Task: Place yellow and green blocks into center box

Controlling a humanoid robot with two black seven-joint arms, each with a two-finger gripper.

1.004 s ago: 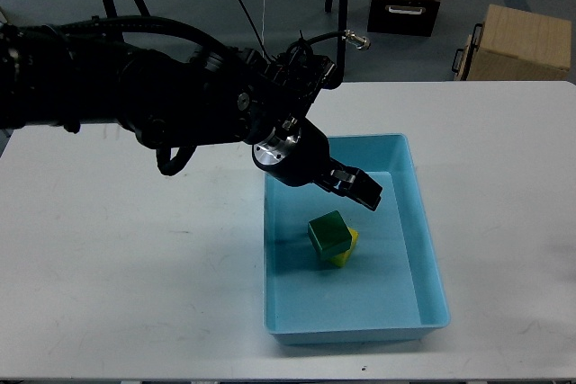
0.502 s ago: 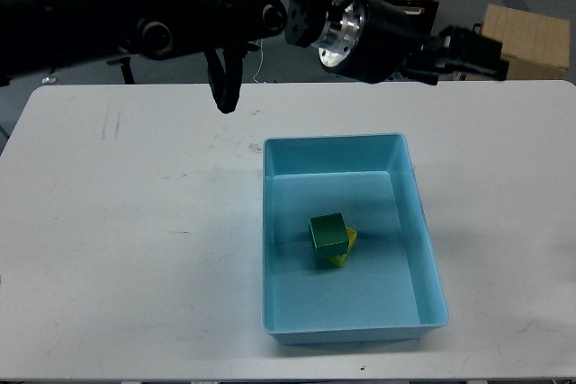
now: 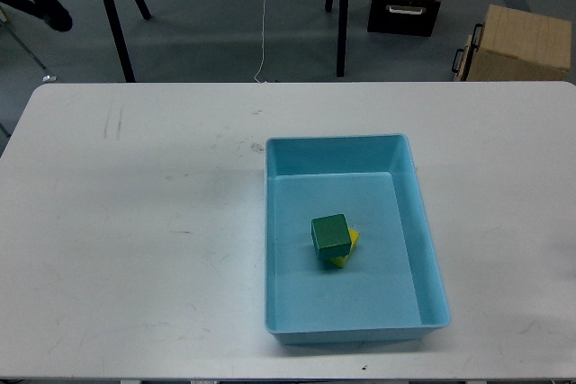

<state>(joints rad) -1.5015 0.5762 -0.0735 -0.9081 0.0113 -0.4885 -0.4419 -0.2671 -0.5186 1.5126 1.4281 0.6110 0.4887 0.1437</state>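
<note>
The left arm has swung out of view; no gripper shows, so grip state is unknown. The green block [image 3: 330, 234] sits atop the yellow block [image 3: 345, 250] mid-tray, inside the light-blue tray [image 3: 428, 267] on the counter [image 3: 135, 222].

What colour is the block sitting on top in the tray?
Dark green block, seen in the head view.

The green block [image 3: 330, 234] sits atop the yellow block [image 3: 345, 253] inside the light-blue tray [image 3: 428, 249] on the white table [image 3: 135, 240].
</note>
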